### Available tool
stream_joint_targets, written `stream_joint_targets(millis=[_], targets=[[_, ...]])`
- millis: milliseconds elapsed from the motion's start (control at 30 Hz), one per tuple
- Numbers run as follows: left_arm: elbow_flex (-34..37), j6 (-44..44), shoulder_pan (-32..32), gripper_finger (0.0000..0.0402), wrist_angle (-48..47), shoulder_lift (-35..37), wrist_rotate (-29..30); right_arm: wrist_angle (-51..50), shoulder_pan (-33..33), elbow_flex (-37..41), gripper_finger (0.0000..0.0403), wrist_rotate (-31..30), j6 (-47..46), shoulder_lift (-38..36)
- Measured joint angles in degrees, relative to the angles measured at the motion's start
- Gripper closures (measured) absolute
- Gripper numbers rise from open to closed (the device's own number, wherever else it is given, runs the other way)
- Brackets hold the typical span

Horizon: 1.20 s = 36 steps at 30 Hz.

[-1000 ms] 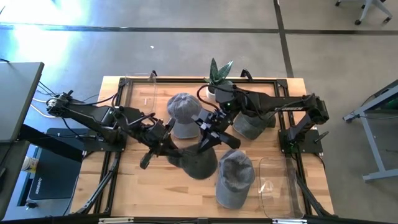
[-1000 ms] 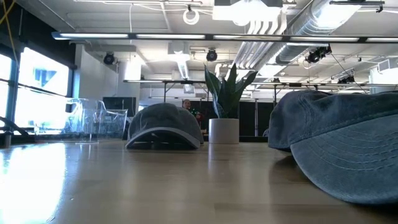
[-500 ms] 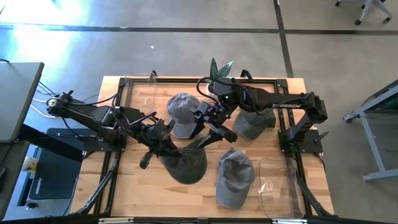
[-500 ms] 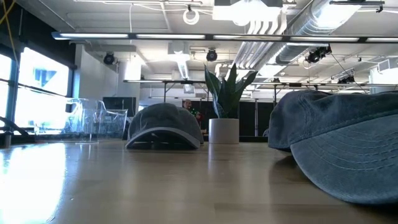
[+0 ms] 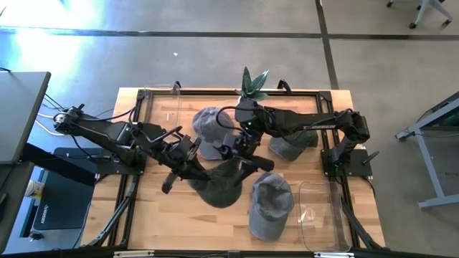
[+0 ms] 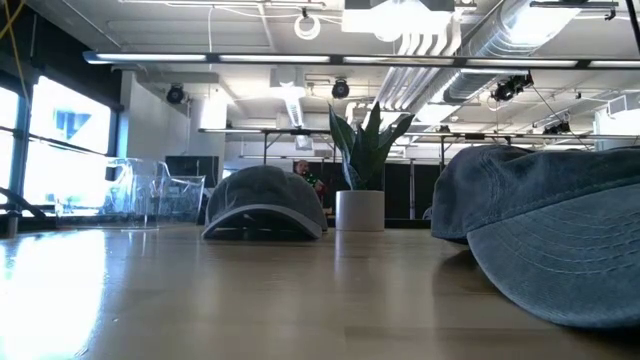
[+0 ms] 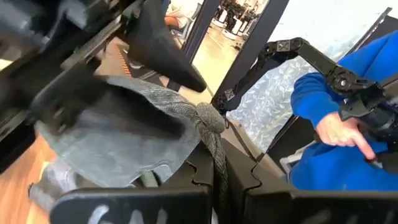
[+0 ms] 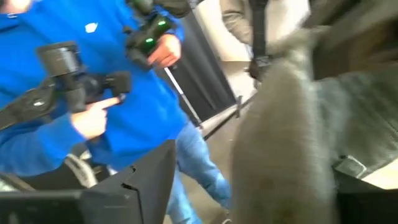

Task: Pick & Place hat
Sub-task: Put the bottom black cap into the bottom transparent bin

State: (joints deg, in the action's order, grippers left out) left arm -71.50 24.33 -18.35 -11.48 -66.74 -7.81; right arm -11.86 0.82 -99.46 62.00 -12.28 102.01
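Note:
A dark grey hat (image 5: 224, 185) hangs over the middle of the table with my left gripper (image 5: 193, 170) shut on it. In the left wrist view its cloth (image 7: 118, 134) spreads out beyond the fingers. My right gripper (image 5: 239, 149) stands open at the hat's far right side. In the right wrist view the hat (image 8: 280, 137) fills the space between its spread fingers. Three more grey hats rest on the table: one far of centre (image 5: 210, 127), one under my right arm (image 5: 290, 145), and one at the near right (image 5: 271, 208). My left gripper pinches a bunched fold of the hat's edge (image 7: 210, 121) between its two shut fingers, coming from the table's left. The rest of the hat hangs slack beyond and below the fingers. Whether my right gripper touches the hat, I cannot tell.
A potted plant (image 5: 251, 87) stands at the far edge. Clear plastic bins sit at the far left (image 5: 161, 107) and the near right (image 5: 321, 215). A person in a blue top (image 8: 74, 74) holds controls beyond the table. The near left of the tabletop (image 5: 154, 222) is bare wood.
My right gripper has opened and let go of the hat, then shifted a little toward the table's near side. The hat stays hanging from my left gripper and has swung slightly leftward and back.

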Motion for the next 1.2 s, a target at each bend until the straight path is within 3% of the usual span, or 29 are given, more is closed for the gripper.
stream_joint_targets(millis=[200,667,933,1033,1200], targets=[[-3.00,0.35,-0.02,0.0401,-3.48,0.00,-0.42,-5.23,-0.04,0.00,0.0260,4.33,1.15,-0.01],[-7.15,0.40,-0.02,0.0401,-12.74,-0.09,-2.47,-19.76,-0.07,-0.02,0.0387,3.62,10.22,-1.26],[-7.24,1.68,-0.02,0.0399,-12.11,0.04,0.68,-17.24,0.15,-0.02,0.0398,-0.05,12.34,-2.85],[-7.24,1.69,0.00,0.0375,-11.73,0.04,0.66,-16.62,0.22,-0.02,0.0397,-0.82,10.86,-2.91],[-7.34,1.68,0.00,0.0289,-9.57,-1.07,1.96,-12.05,0.24,0.00,0.0398,-1.03,7.63,-3.92]])
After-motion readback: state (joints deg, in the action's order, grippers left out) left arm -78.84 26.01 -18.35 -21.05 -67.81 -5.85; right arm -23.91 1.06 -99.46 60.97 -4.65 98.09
